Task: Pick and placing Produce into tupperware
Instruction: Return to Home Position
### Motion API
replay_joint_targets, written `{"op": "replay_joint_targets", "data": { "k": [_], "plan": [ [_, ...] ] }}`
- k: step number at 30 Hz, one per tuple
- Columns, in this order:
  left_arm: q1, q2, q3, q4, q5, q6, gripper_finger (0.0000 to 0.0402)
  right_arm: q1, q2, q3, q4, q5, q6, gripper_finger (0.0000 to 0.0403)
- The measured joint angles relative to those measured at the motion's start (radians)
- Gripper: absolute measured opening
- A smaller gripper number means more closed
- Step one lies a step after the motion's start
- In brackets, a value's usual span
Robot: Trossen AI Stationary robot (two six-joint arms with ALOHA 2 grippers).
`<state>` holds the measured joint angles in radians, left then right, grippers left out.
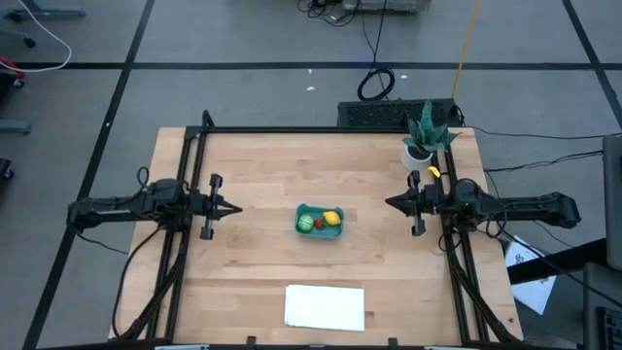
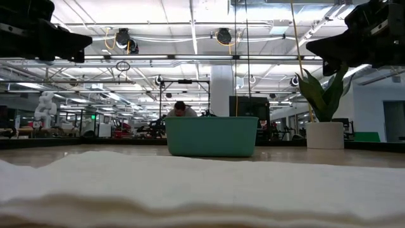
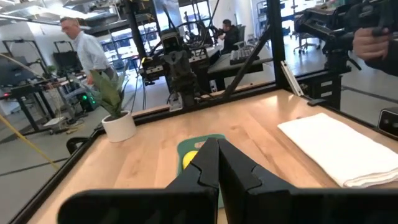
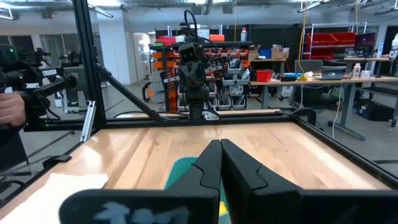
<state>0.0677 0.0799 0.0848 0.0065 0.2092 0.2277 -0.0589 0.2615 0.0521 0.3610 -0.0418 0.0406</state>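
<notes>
High view: the teal tub (image 1: pixel 319 207) sits near the middle of the wooden table (image 1: pixel 262 175), and all three toy fruits lie inside it. The yellow lemon (image 1: pixel 332 218) is at the end nearer the right arm, the green ball (image 1: pixel 306 224) at the end nearer the left arm, and the small red fruit (image 1: pixel 319 223) between them. The left gripper (image 1: pixel 237 208) hangs above the table's left part, pointing at the tub and well apart from it; its wrist view shows its two fingers (image 3: pixel 239 169) pressed together with nothing between them. The right gripper (image 1: pixel 389 202) faces it from the other side, likewise clear of the tub, its fingers (image 4: pixel 244 171) closed tip to tip and empty. A white sheet (image 1: pixel 325 306) lies flat near the table's front edge, and a potted plant (image 1: pixel 425 136) stands at the far right corner, just behind the right arm.
</notes>
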Motion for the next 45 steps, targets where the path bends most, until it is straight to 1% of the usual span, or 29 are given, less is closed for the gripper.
{"op": "replay_joint_targets", "data": {
  "k": [8,15,20,35,39,41,45],
  "plan": [
    [-0.001,0.0,-0.049,0.053,0.0,-0.014,0.0001,0.0,0.002,-0.001,-0.018,0.0,0.0,0.0],
    [-0.001,0.0,-0.051,0.015,0.001,-0.028,0.0,0.0,0.002,-0.001,-0.027,0.0,0.0,0.0],
    [-0.001,0.0,-0.051,0.011,0.027,-0.026,0.0,0.0,0.002,-0.002,-0.037,0.0,0.0,0.0],
    [-0.001,0.0,-0.051,-0.016,0.027,-0.024,0.0001,0.0,0.012,-0.002,-0.04,0.0,0.0,0.0],
    [-0.001,0.0,-0.051,-0.026,0.026,-0.047,0.0004,0.0,0.017,-0.002,-0.038,0.0,-0.005,0.0],
    [-0.001,0.0,-0.051,-0.027,0.012,-0.067,0.0009,0.0,0.017,-0.002,-0.037,0.0,-0.005,0.0],
    [-0.001,0.0,-0.051,-0.027,-0.059,-0.07,0.0019,0.0,0.017,-0.002,-0.032,0.0,-0.001,0.0]
  ]
}}
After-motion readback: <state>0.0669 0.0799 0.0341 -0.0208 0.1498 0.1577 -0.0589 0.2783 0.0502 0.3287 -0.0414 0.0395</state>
